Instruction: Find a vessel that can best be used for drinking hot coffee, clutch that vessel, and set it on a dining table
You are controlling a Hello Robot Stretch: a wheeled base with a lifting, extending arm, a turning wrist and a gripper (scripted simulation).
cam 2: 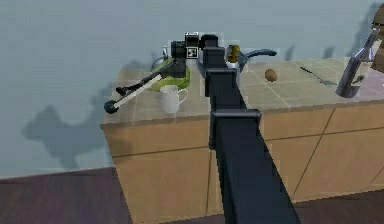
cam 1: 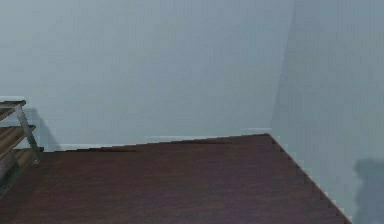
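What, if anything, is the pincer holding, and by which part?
It cannot be told: the pincer ends among things standing on the counter, near a white mug.

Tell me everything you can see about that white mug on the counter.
The mug is plain white, ceramic by the look, with a loop handle on its right in the arm side view. It stands upright, mouth up, near the front edge of the tan tiled counter. What is inside cannot be told. A pale finger of the pincer is just left of it, and the arm passes to its right, clear of it.
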